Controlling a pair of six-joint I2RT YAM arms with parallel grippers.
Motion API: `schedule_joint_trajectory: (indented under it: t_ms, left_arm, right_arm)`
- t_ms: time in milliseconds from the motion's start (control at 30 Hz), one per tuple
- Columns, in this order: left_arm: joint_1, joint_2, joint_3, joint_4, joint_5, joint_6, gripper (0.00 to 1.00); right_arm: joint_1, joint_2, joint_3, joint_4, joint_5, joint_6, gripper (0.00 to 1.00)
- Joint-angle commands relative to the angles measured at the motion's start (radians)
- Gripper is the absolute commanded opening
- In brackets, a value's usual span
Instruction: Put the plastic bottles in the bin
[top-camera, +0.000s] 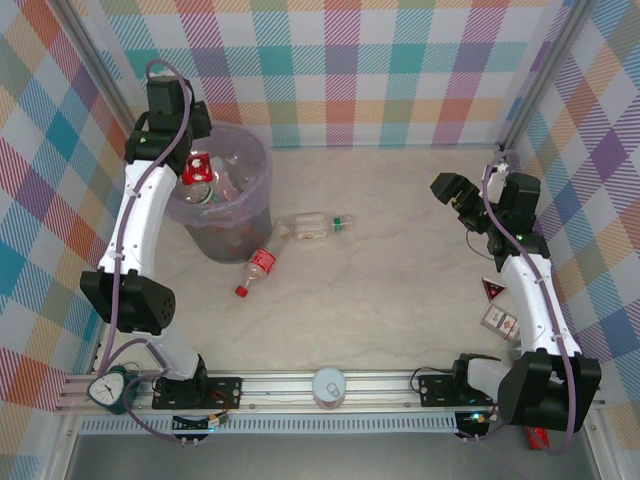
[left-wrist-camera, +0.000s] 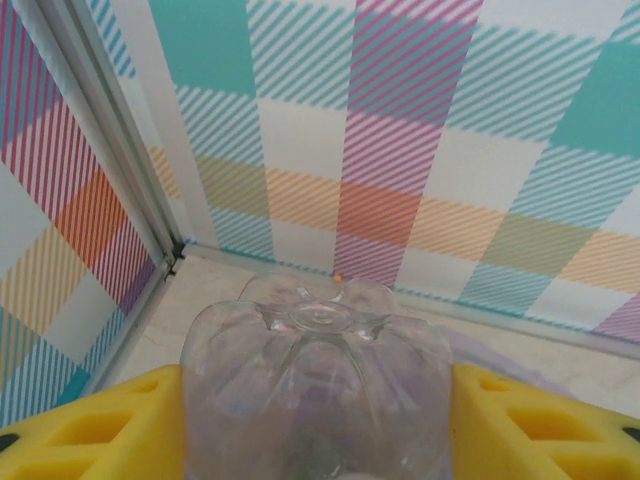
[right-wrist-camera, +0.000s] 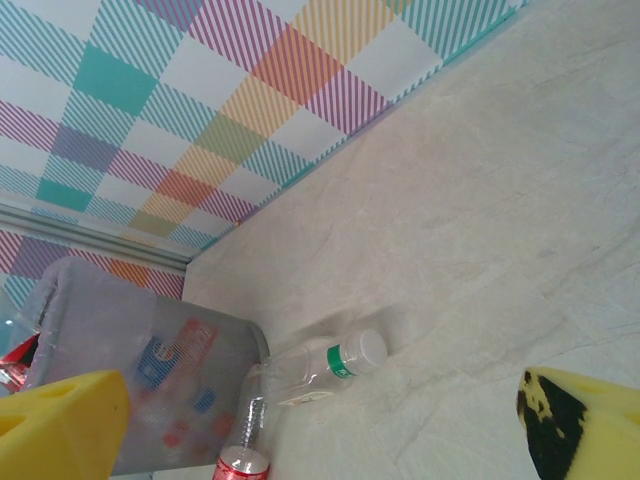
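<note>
My left gripper (left-wrist-camera: 318, 425) is closing on a clear plastic bottle (left-wrist-camera: 315, 360), whose petal-shaped base points at the camera between the yellow pads. In the top view that red-labelled bottle (top-camera: 197, 168) hangs over the grey bin (top-camera: 262, 160), which holds several bottles. Two bottles lie on the table beside the bin: a clear one with a green band and white cap (top-camera: 315, 228) (right-wrist-camera: 318, 366) and a red-labelled one (top-camera: 258, 268) (right-wrist-camera: 238, 462). My right gripper (top-camera: 462, 200) (right-wrist-camera: 320, 430) stands open and empty over the right side of the table, facing the bin (right-wrist-camera: 130, 360).
The checked walls close in the table on three sides. A metal rail runs along the near edge with a white tape roll (top-camera: 328, 385) on it. Small cards (top-camera: 497, 305) lie by the right arm, and a round dial (top-camera: 108, 388) sits at the near left.
</note>
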Motion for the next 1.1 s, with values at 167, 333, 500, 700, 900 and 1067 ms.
schedule_joint_trajectory:
  t_ms: [167,333,500,700,900,1067]
  left_arm:
    - [0.008,-0.103,-0.19,0.02,-0.003,0.011,0.54]
    - [0.008,-0.136,-0.309,0.019,0.012,0.011,0.51]
    - [0.006,-0.162,-0.401,0.032,0.048,-0.022,0.48]
    - [-0.022,-0.209,-0.486,0.041,0.041,-0.025,0.45]
    - [-0.042,-0.283,-0.622,0.084,0.012,-0.069,0.44]
    - [-0.043,-0.328,-0.688,0.111,0.004,-0.111,0.45]
  right_arm:
    - [-0.004,0.027,0.032,0.028,-0.025,0.004,0.99]
    - [-0.004,0.045,0.037,0.041,-0.033,0.008,0.99]
    - [-0.001,0.065,0.04,0.06,-0.04,0.014,0.99]
    - [0.01,0.08,0.043,0.069,-0.042,0.016,0.99]
    - [0.01,0.078,0.044,0.069,-0.043,0.013,0.99]
    - [0.014,0.084,0.044,0.076,-0.053,0.018,0.99]
